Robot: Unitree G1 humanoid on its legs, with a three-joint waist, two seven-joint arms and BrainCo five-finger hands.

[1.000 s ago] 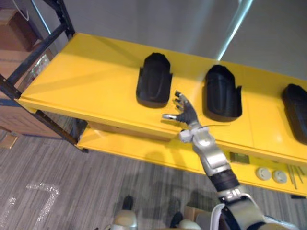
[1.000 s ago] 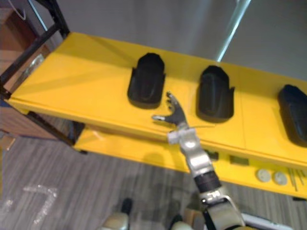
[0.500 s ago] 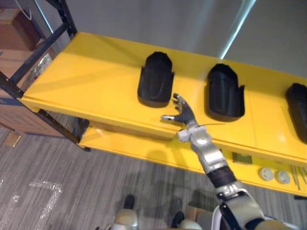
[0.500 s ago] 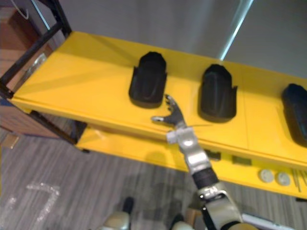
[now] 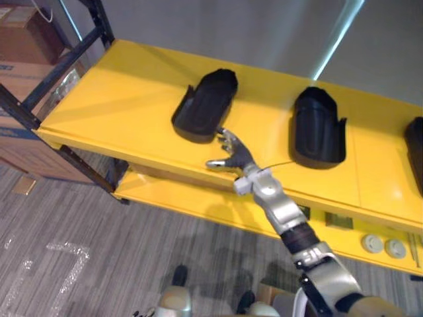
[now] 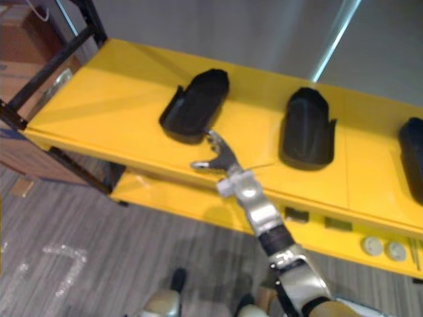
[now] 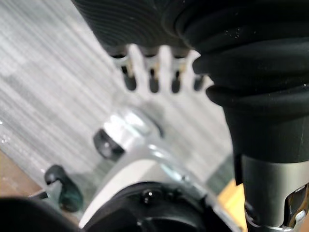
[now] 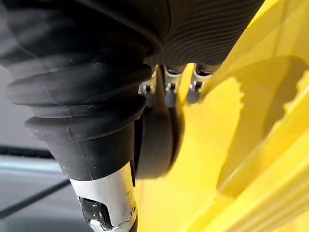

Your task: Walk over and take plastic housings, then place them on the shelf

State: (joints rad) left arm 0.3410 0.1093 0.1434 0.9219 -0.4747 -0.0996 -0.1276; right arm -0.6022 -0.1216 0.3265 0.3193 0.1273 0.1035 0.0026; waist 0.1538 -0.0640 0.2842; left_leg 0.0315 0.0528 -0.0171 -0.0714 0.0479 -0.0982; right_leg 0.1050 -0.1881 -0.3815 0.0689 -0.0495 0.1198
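Reaching for black moulded plastic housing (image 5: 205, 105)
Right hand (image 5: 230, 152) at its rim, fingers apart; seems light, rigid, slick: pinch a sidewall.

The shelf has a yellow top board (image 5: 119, 99) held in a black metal frame (image 5: 39, 86), and three black plastic housings lie directly on it, well apart in a row. The left housing (image 5: 205, 105) sits askew, its rounded end turned toward the front. The middle housing (image 5: 319, 127) lies straight, and the third housing (image 5: 416, 142) is cut off at the edge. The lower board (image 5: 198, 201) (also yellow) carries two pale round discs (image 5: 372, 243) side by side, thin rods (image 5: 415, 241) just beside them and two small dark flat pieces (image 6: 295, 213). The shelf stands on grey striped floor (image 5: 66, 264).
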